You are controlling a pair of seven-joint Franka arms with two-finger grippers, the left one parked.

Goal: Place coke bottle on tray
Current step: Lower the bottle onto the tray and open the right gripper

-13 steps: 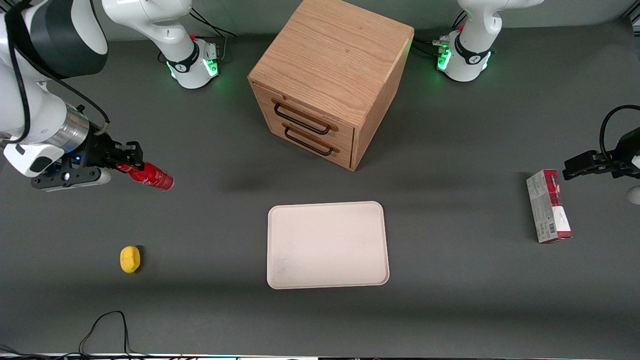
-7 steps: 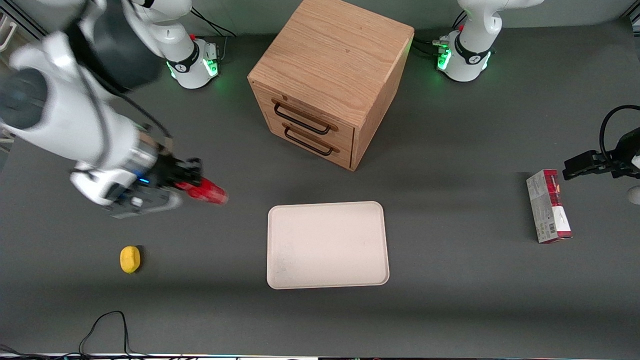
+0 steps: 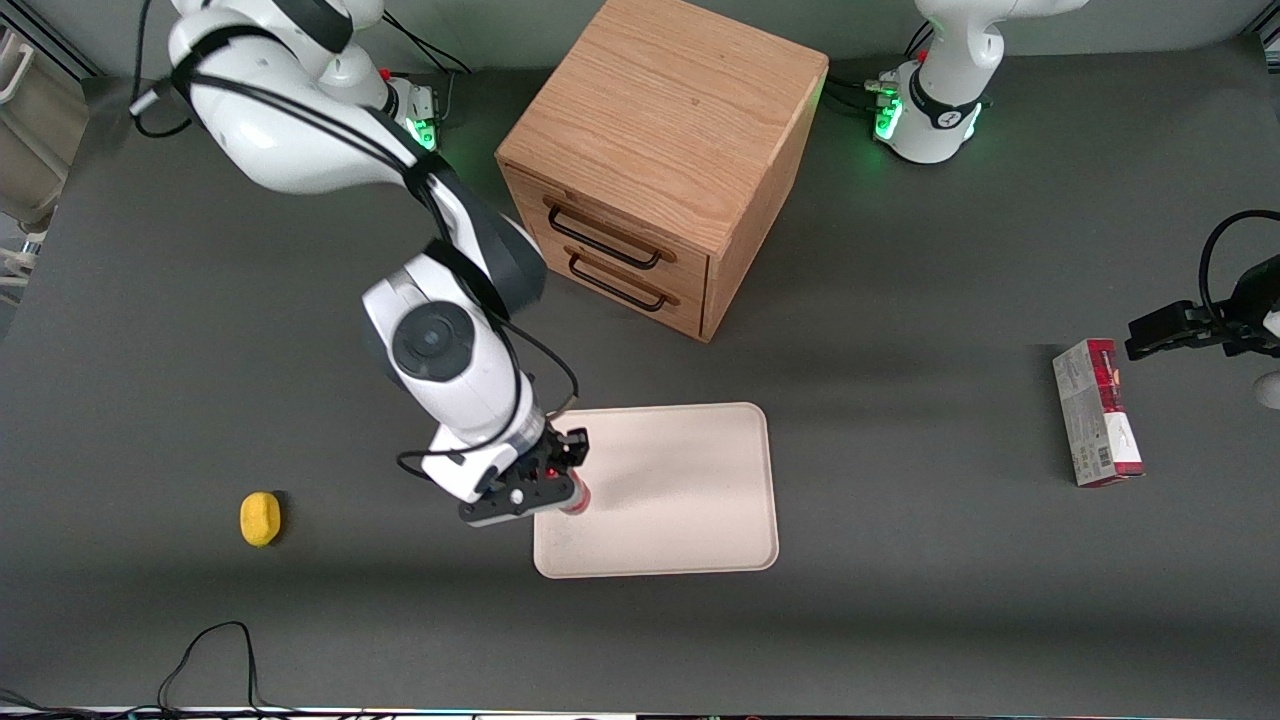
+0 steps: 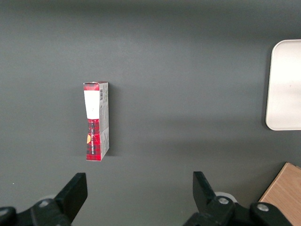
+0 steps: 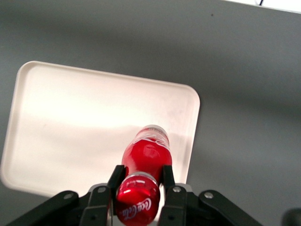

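My right gripper (image 3: 562, 478) is shut on the neck of the red coke bottle (image 3: 577, 497), which hangs upright under it above the cream tray (image 3: 680, 490), at the tray's end toward the working arm. In the right wrist view the fingers (image 5: 116, 177) clamp the bottle (image 5: 146, 155) just under its red cap, and the tray (image 5: 70, 117) lies below it. The bottle's base hangs above the tray, close to its rim. Whether the base touches the tray is unclear.
A wooden two-drawer cabinet (image 3: 660, 160) stands farther from the front camera than the tray. A yellow lemon (image 3: 260, 519) lies toward the working arm's end. A red-and-grey carton box (image 3: 1096, 412) lies toward the parked arm's end; it also shows in the left wrist view (image 4: 96, 120).
My right gripper has carried the bottle from the working arm's end of the table to above the tray's edge, and the bottle has stayed upright.
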